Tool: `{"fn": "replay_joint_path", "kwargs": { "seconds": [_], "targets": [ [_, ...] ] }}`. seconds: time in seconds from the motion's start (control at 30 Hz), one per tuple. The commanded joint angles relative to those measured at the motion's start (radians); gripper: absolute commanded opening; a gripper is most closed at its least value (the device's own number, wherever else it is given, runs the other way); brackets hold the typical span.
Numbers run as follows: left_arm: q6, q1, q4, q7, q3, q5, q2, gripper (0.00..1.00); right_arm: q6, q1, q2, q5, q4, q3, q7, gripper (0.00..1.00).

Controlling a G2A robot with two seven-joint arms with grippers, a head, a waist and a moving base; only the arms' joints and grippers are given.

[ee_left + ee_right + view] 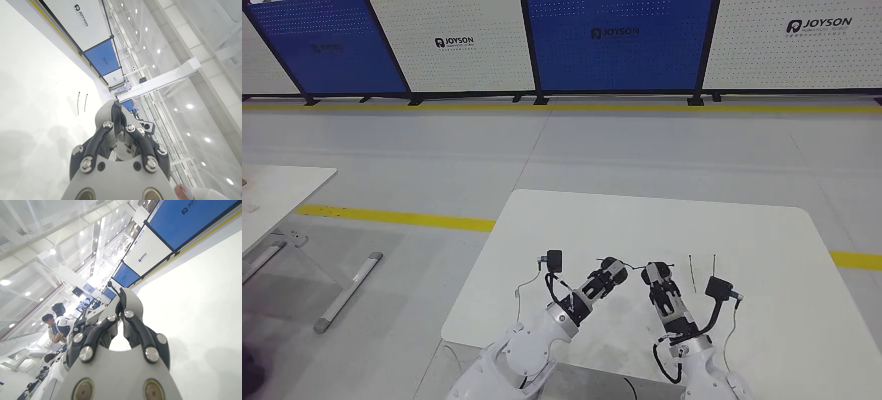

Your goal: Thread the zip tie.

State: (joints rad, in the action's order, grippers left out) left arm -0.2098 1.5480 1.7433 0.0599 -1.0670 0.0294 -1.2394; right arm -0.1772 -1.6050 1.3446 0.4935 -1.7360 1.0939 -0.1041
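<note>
My right gripper [121, 294] is shut on a black zip tie [113, 287], whose head end sticks out past the fingertips. My left gripper [118, 106] is shut too, with a thin dark strip pinched between its pads. In the top view both grippers hover close together over the near middle of the white table [642, 220], the left gripper [613, 268] beside the right gripper [653, 271], and a faint thin line runs between them.
Two spare black zip ties [691, 272] [714, 264] lie side by side on the table just right of the right gripper; the left wrist view shows the spare ties [78, 103] [86, 102] too. A second white table [272, 195] stands far left.
</note>
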Motion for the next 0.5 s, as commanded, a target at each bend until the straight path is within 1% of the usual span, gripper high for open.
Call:
{"fn": "replay_joint_path", "kwargs": {
  "seconds": [0.0,0.47],
  "targets": [
    [0.004,-0.001,-0.003,-0.001,0.002,-0.004,0.000,0.00,0.005,-0.006,0.000,0.010,-0.007,-0.002,-0.007,0.00],
    [0.005,0.001,-0.002,-0.005,0.008,-0.023,-0.001,0.00,0.021,-0.014,0.002,0.023,-0.014,0.004,-0.015,0.00]
  ]
}}
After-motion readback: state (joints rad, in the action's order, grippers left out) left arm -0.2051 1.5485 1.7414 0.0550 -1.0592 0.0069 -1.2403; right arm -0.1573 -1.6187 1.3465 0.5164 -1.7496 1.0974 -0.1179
